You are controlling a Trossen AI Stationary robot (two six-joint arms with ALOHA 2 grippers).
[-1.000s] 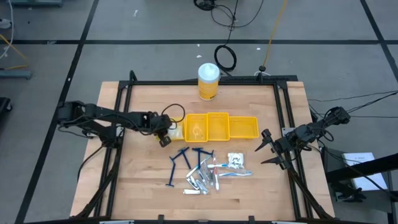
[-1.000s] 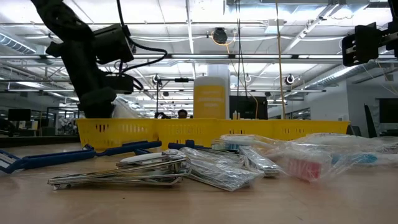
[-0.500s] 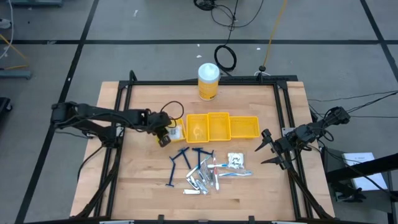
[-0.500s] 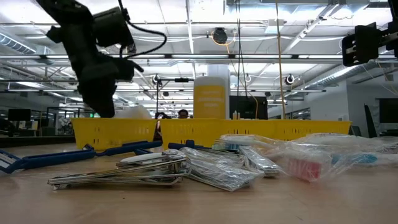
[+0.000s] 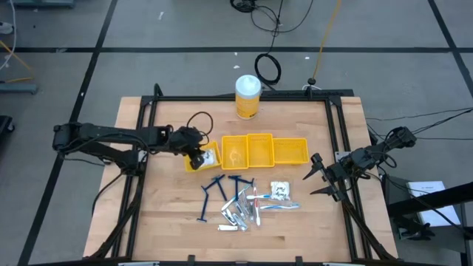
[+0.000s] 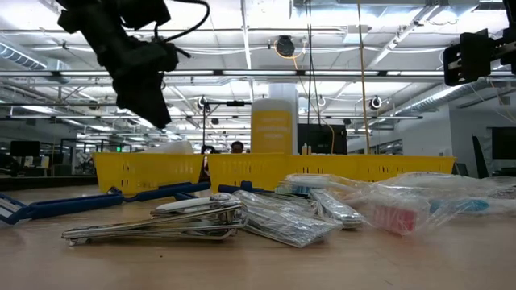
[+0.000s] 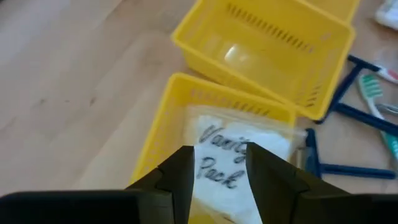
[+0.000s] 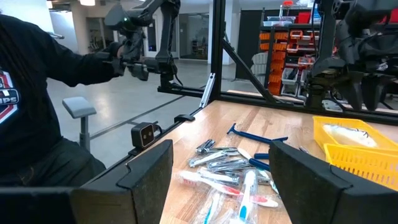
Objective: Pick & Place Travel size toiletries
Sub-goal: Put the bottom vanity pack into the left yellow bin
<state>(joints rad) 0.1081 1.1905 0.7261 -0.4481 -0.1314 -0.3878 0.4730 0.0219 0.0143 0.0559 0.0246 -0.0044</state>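
Packet [image 7: 233,163], white, lies flat in leftmost yellow bin [image 7: 163,133], long axis along it. Left end effector [image 5: 195,154] above, open, empty; right end effector [image 5: 319,179] open at right worktop [image 5: 170,199] edge.

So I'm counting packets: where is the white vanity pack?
The vanity pack lies in the leftmost yellow bin, just under the left hand.

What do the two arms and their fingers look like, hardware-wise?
Both arms are dark, near-black jointed links. The left arm carries a black cable that loops up near its wrist. The left gripper has two flat, dark, angular fingers. The right gripper's fingers look broader, blocky and black. The right arm also trails thin black cables. No markings show.
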